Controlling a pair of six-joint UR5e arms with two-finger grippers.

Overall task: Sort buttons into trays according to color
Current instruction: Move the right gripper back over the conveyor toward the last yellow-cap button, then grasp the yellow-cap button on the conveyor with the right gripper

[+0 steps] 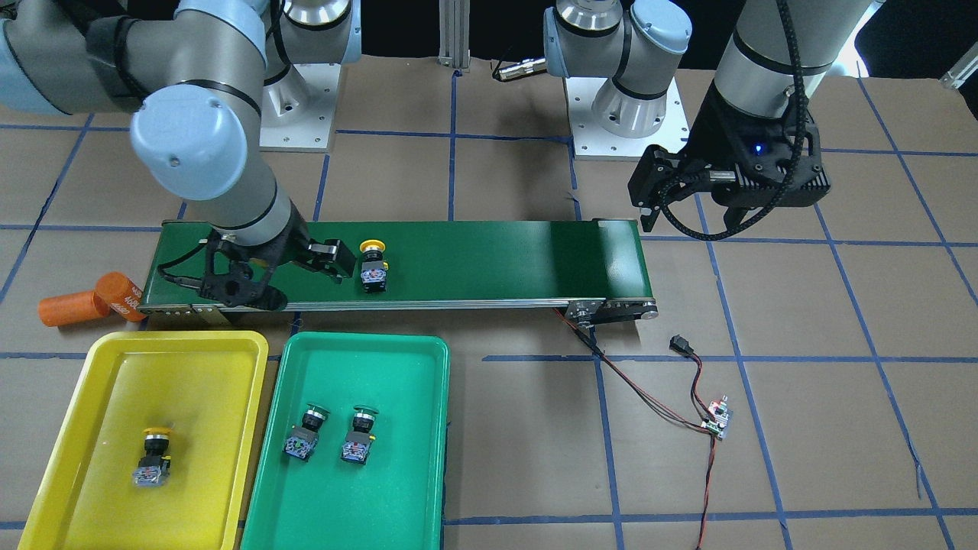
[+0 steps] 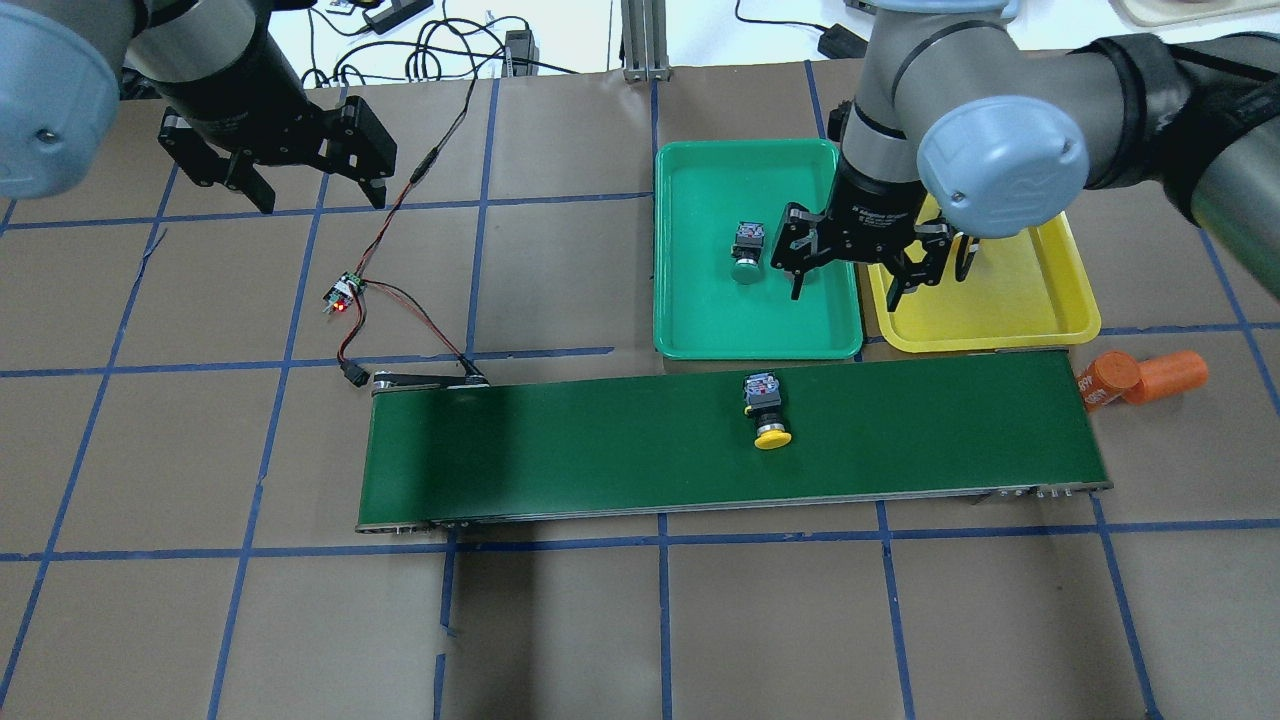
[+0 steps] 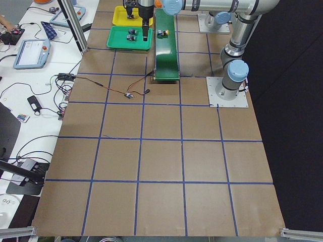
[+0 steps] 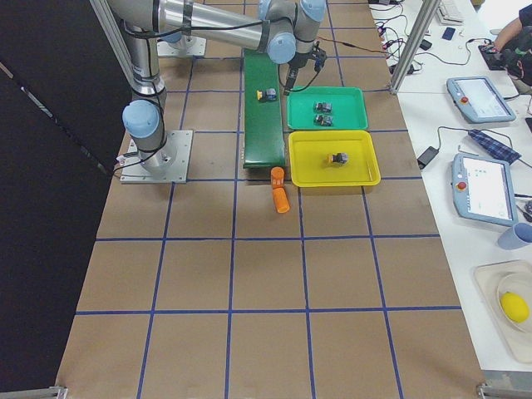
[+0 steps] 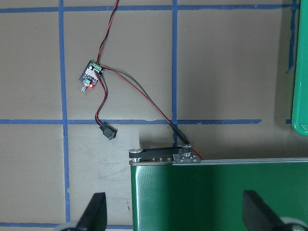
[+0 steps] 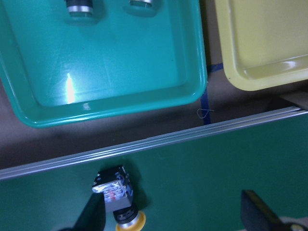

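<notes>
In the overhead view the right hand [image 2: 845,290] and its arm hide one green-capped button [image 1: 304,435] in the green tray [image 2: 690,330] and the yellow-capped button [image 1: 153,457] in the yellow tray [image 2: 1040,310]. In the right wrist view the top edge cuts off both green-capped buttons, leaving a narrow end of each, and the bottom edge clips the cap of the other yellow-capped button [image 6: 113,185] on the conveyor belt [image 6: 216,163]. In the left wrist view the bottom edge cuts off the left hand [image 5: 173,214] except its fingertips [image 5: 96,209]

Yel button [image 6: 117,195] on belt [image 6: 216,163], by spread jaws.
</notes>
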